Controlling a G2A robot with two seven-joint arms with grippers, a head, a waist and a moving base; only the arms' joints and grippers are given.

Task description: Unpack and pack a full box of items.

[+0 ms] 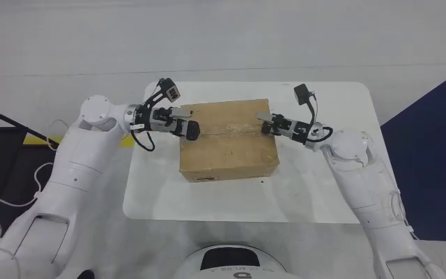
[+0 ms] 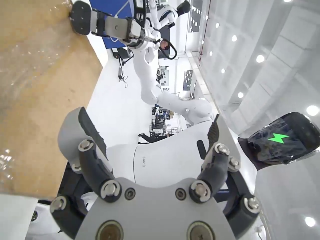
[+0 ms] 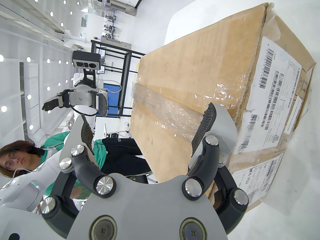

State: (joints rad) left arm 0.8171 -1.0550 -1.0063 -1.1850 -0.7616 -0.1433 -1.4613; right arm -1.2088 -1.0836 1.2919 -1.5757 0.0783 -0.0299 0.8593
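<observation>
A brown cardboard box (image 1: 230,139) lies shut in the middle of the white table (image 1: 313,188). Clear tape (image 3: 162,106) runs along its top seam. My left gripper (image 1: 189,122) is open at the box's left end, level with the top edge; in the left wrist view the gripper (image 2: 152,136) has the box (image 2: 37,76) beside one finger. At the opposite end my right gripper (image 1: 265,123) is open too. In the right wrist view that gripper (image 3: 147,126) has one finger (image 3: 207,123) over the top edge of the box (image 3: 200,63), near the tape.
White shipping labels (image 3: 275,88) cover the box's end face on the right arm's side. The table has rounded corners and reaches beyond the box on all sides, with the widest bare strip toward the right edge.
</observation>
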